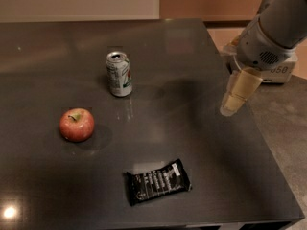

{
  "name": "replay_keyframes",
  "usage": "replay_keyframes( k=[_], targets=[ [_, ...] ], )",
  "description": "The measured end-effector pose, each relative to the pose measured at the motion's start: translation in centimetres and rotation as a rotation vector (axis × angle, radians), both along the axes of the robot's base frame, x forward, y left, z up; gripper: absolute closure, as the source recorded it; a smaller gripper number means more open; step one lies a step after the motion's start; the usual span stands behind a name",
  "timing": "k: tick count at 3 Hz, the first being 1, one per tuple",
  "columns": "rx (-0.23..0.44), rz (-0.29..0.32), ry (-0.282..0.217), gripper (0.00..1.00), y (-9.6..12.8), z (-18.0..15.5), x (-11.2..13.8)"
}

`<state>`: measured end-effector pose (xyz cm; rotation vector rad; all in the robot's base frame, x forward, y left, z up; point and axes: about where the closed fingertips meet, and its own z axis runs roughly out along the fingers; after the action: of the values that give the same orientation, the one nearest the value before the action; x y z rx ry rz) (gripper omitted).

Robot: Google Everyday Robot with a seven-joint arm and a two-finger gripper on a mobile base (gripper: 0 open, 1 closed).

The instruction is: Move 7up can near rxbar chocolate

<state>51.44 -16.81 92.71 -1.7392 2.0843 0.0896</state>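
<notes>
Gripper poised in the air above the right edge of the desk, well apart from every object and carrying nothing; spread or closed, cannot tell. 7up can upright toward the rear, untouched, well apart from rxbar chocolate lying flat near the front edge. Apple at left, clear of a straight path between them. Probably positioned for a reach toward the upright can; grasp not yet begun.

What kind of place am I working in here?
Likely an office kitchen or break area: a dark countertop carries a 7up can, an apple and an rxbar chocolate. The tool hangs above its right edge.
</notes>
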Motion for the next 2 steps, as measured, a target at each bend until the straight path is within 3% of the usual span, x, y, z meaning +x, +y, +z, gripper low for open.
replay_keyframes(
  k=[2],
  targets=[
    [0.069,0.065,0.013,0.00,0.90,-2.88,0.24]
  ],
)
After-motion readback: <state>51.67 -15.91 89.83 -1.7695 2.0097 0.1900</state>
